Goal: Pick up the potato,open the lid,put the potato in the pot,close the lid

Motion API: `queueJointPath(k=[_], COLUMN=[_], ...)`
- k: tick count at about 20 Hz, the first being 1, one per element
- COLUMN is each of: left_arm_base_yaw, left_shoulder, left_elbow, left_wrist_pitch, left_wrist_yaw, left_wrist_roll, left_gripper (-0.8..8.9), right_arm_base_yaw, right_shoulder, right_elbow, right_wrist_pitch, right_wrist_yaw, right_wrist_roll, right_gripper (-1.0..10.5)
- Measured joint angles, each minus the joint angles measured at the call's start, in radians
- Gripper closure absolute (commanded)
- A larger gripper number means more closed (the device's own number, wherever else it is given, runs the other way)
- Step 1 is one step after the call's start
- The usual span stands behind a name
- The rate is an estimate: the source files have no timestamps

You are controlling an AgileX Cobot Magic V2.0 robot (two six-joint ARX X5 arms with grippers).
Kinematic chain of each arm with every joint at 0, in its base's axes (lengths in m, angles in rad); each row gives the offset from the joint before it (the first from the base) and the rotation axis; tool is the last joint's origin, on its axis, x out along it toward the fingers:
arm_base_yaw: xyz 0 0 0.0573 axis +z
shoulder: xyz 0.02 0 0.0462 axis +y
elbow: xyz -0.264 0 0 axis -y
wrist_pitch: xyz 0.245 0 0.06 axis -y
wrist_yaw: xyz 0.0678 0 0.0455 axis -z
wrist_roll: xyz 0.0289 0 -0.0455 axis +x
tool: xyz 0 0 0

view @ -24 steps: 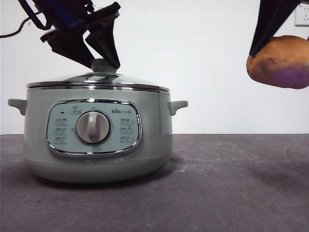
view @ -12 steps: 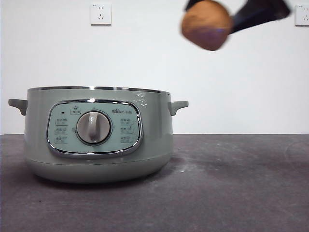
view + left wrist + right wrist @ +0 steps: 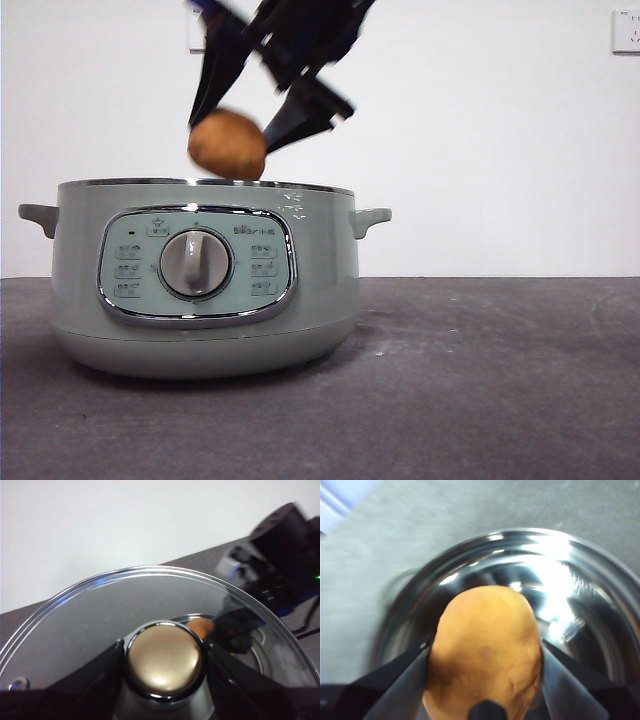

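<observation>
The pale green pot (image 3: pixel 325 285) stands open at the left of the table. My right gripper (image 3: pixel 232 135) is shut on the orange-brown potato (image 3: pixel 228 146) and holds it just above the pot's rim, near the middle. In the right wrist view the potato (image 3: pixel 485 645) hangs between the jaws over the shiny steel inside of the pot (image 3: pixel 580 585). My left gripper (image 3: pixel 164 666) is shut on the knob (image 3: pixel 164 656) of the glass lid (image 3: pixel 95 612) and holds it in the air. The lid is out of the front view.
The dark table (image 3: pixel 480 380) stretches to the right of the pot. A white wall with two sockets, one of them (image 3: pixel 626 30) at the top right, is behind. Through the lid's glass the potato (image 3: pixel 201 626) and the other arm show below.
The lid has been lifted off the pot and out of the front view. The right gripper has carried the potato from the far right, leftward and down, to just above the open pot.
</observation>
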Motion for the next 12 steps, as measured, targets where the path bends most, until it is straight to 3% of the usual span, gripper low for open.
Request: queueJointPath(k=[4, 10, 12], left_arm_base_yaw=[0.000, 0.000, 0.000], left_shoulder=[0.001, 0.001, 0.001], left_elbow=[0.000, 0.000, 0.000], left_wrist_pitch=[-0.011, -0.011, -0.011], left_wrist_yaw=[0.000, 0.000, -0.011], left_wrist_roll=[0.000, 0.000, 0.000], left_gripper=[8.22, 8.22, 8.22], right_arm_base_yaw=[0.026, 0.027, 0.028], right_shoulder=[0.154, 0.233, 0.233], right_elbow=[0.105, 0.115, 0.119], right_wrist_pitch=[-0.032, -0.079, -0.093], right_wrist_yaw=[0.087, 0.122, 0.123], right_wrist_roll=[-0.079, -0.127, -0.146], right_gripper=[9.6, 9.6, 8.8])
